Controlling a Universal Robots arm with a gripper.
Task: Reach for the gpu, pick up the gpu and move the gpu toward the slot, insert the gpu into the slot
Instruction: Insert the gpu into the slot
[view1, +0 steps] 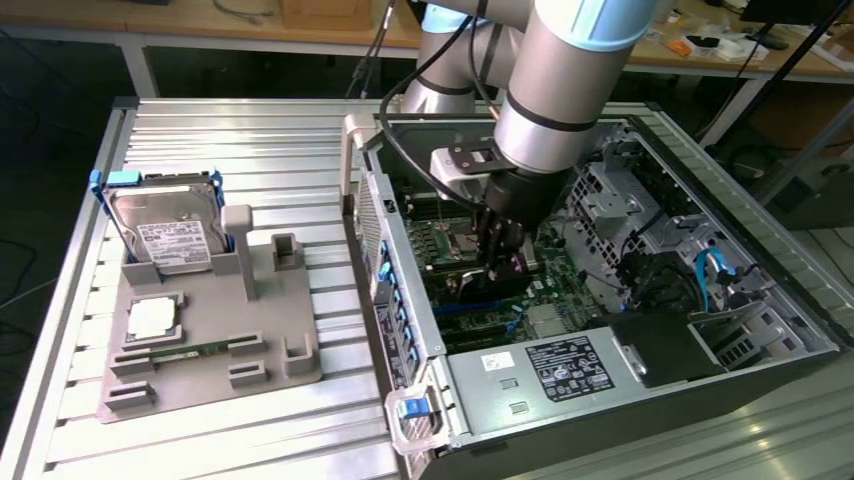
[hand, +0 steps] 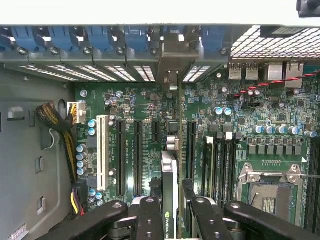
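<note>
ribbed aluminium table (view1: 267, 130) carries an open computer case (view1: 747, 390) lying on its side, and the arm reaches down into it. the gripper (hand: 172, 215) is clamped on the gpu (hand: 169, 175), which stands edge-on between the two black fingers (hand: 150, 217) with its thin edge facing the wrist camera. the card runs straight out ahead of the fingertips across the green motherboard (hand: 135, 100), and its far end meets the metal bracket bay at the case wall, under a row of blue latches (hand: 60, 37). black connector strips lie parallel on either side of the card. whether its lower edge is seated in the slot i cannot tell. off to the exterior view's left of the gripper, well apart and outside the case, a grey fixture (view1: 214, 330) holds a hard drive (view1: 167, 235) upright.
</note>
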